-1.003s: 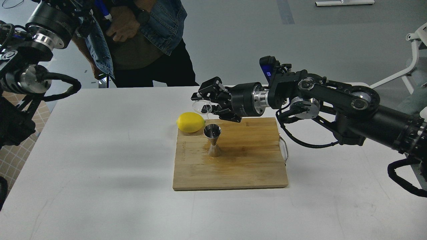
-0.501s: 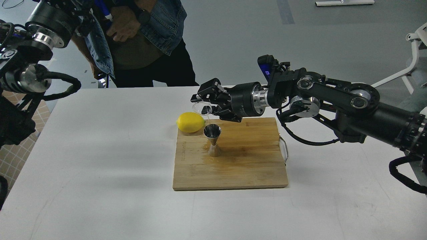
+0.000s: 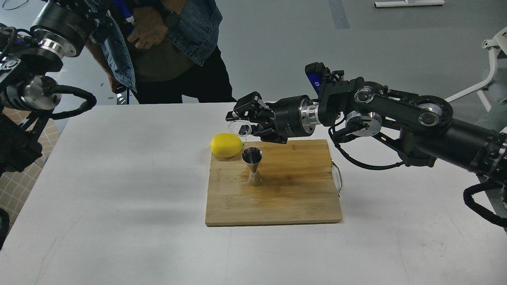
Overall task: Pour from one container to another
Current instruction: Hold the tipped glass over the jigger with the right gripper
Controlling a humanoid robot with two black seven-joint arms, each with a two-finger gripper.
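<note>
A small clear glass tumbler [image 3: 239, 128] is held tipped on its side by my right gripper [image 3: 244, 120], which is shut on it. Its mouth points left and down, just above and slightly left of the steel jigger [image 3: 252, 166]. The hourglass-shaped jigger stands upright on the wooden cutting board [image 3: 293, 198]. A thin clear trickle shows between the tumbler's lip and the jigger's top cone. Wet marks darken the board around the jigger's foot. My left arm [image 3: 35, 79] is raised at the far left; its gripper is out of view.
A yellow lemon [image 3: 226, 145] lies on the board's back left corner, close to the jigger. A person in a denim jacket [image 3: 174, 43] stands behind the white table [image 3: 119, 190]. A white frame [image 3: 491, 75] stands at the right edge.
My right gripper and the tilted tumbler have barely moved. The jigger, lemon and board have not moved.
</note>
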